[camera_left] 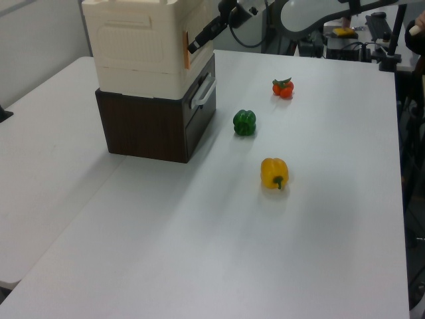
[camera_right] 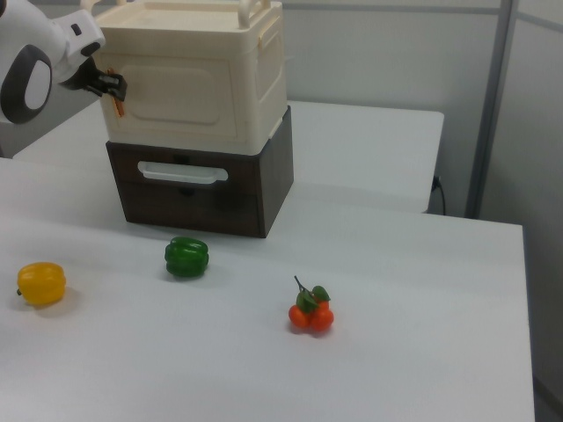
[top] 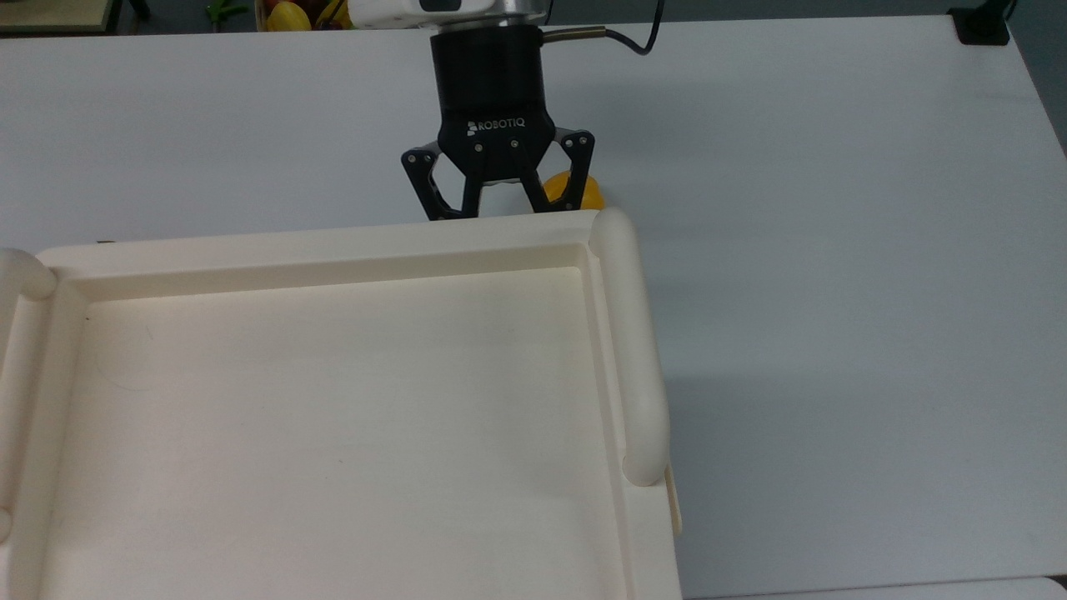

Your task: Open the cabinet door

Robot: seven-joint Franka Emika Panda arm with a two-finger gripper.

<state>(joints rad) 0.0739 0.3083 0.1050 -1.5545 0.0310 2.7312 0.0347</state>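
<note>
The cabinet (camera_right: pixel 198 75) is cream, sitting on a dark brown base w/ a drawer (camera_right: pixel 185 180), on the white table (top: pixel 834 208). Cabinet door (camera_right: pixel 180 97) is the front panel, flush w/ the cabinet, an orange handle (camera_left: pixel 186 50) at its edge. Gripper (camera_right: pixel 117 86) is right at that handle; in the top view its black body (top: pixel 498 179) sits against the cabinet's far rim, fingertips hidden behind it. Jaws: about half open. Out front of the cabinet: green pepper (camera_right: pixel 186 257) nearest, yellow pepper (camera_right: pixel 41 284) and tomatoes (camera_right: pixel 310 313) further out.
</note>
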